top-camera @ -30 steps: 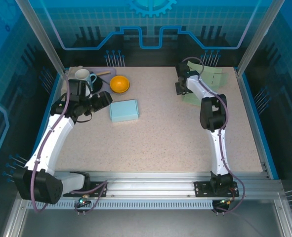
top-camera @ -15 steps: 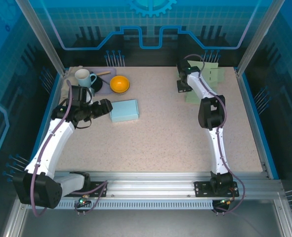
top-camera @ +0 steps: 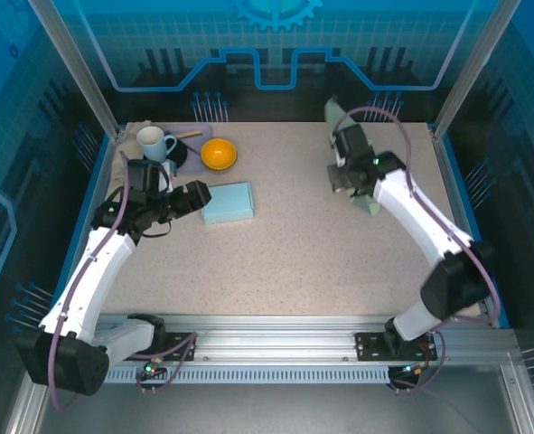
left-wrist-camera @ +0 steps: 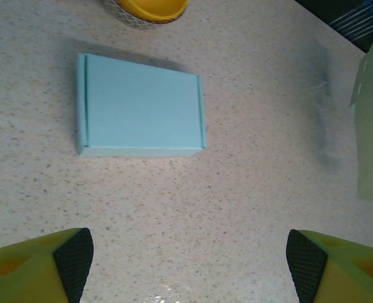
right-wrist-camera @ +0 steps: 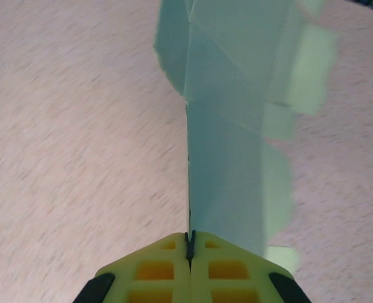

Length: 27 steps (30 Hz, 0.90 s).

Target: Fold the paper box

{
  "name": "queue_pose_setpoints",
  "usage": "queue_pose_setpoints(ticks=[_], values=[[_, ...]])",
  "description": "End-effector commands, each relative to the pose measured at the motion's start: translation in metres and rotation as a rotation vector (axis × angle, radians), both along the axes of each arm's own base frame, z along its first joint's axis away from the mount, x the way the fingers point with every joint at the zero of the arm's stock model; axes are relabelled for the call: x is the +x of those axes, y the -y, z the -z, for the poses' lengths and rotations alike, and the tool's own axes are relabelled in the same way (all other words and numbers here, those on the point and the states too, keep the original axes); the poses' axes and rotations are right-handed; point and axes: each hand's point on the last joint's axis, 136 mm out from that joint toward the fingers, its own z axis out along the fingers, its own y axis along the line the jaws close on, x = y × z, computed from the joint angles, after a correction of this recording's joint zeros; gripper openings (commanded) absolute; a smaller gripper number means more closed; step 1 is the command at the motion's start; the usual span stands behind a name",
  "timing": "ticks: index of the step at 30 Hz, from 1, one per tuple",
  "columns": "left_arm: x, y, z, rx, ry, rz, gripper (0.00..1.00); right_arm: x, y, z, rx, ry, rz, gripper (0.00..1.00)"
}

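- The right fingers are pressed together on the near edge of the pale green paper box blank. From that pinch the sheet runs straight ahead, so its long axis follows the line of the fingers.
- In the top view the blank sits on the right half of the bench, towards the far side. It lies roughly far to near alongside the right wrist, with one tip poking up beyond it.
- The left fingers stand wide apart and hold nothing, and they are well apart from the blank across the bench. The right arm is plainly the nearer one, and I judge any folding starts from its grip.
- The blank looks thin and unfolded, with a crease down its length and scalloped tabs along the right edge. It looks tilted rather than flat (whether its far end touches the bench I cannot tell).
- A light blue folded box lies closed and flat just ahead of the left fingers, near an orange bowl and a white mug.
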Motion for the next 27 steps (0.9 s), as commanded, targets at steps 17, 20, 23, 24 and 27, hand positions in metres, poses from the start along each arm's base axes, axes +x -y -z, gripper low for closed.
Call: queue_pose_setpoints(ticks=[17, 20, 23, 24, 27], values=[[-0.017, 0.1, 0.076, -0.066, -0.16, 0.136, 0.84, -0.107, -0.07, 0.051, 0.114, -0.103, -0.204, 0.51], [-0.015, 0.123, 0.101, -0.071, -0.208, 0.158, 0.84, -0.098, -0.056, 0.035, 0.133, -0.043, -0.19, 0.51], [-0.01, 0.142, 0.124, -0.071, -0.241, 0.17, 0.84, -0.09, -0.041, 0.023, 0.152, 0.012, -0.164, 0.51], [-0.008, 0.147, 0.131, -0.075, -0.25, 0.173, 0.84, -0.088, -0.036, 0.019, 0.164, 0.033, -0.154, 0.51], [0.002, 0.161, 0.15, -0.071, -0.263, 0.173, 0.84, -0.086, -0.029, 0.009, 0.218, 0.089, -0.159, 0.54]])
